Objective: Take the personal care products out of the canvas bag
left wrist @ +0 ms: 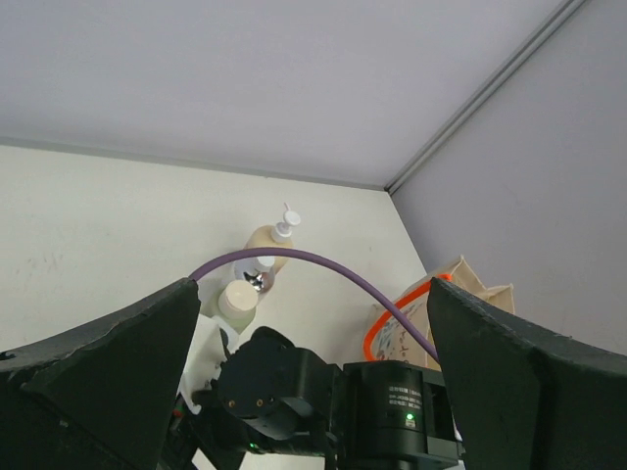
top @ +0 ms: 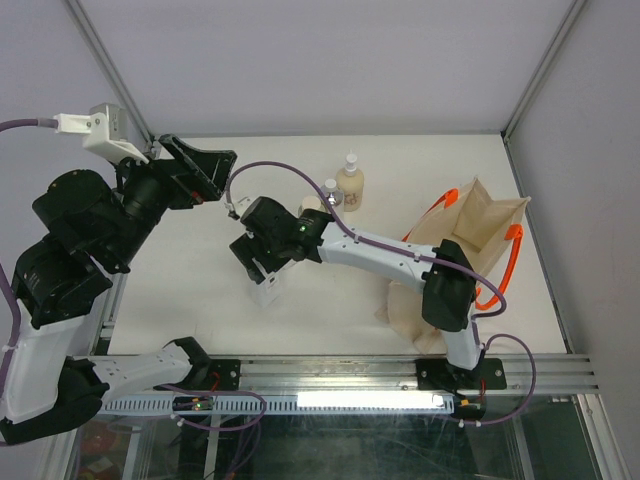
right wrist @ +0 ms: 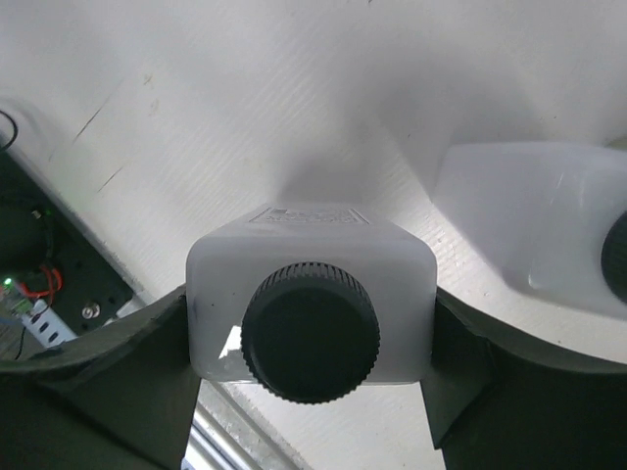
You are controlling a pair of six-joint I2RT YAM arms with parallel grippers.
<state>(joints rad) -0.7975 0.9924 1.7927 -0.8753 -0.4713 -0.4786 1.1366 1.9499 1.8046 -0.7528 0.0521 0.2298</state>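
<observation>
White table point(top: 200, 300), canvas bag point(top: 480, 225), square bottle point(right wrist: 310, 245) in right tool point(right wrist: 310, 333)

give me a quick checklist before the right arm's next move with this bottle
1. right gripper closed on both sides of the square bottle: ok
2. bottle upright, dark cap on: ok
3. bottle's base resting on the table: cannot tell
4. second square bottle apart from the gripped one: ok, but the gap is narrow
5. left gripper open, holding nothing, raised away from the right arm: ok
6. canvas bag emptied: cannot tell, its inside is not visible
</observation>
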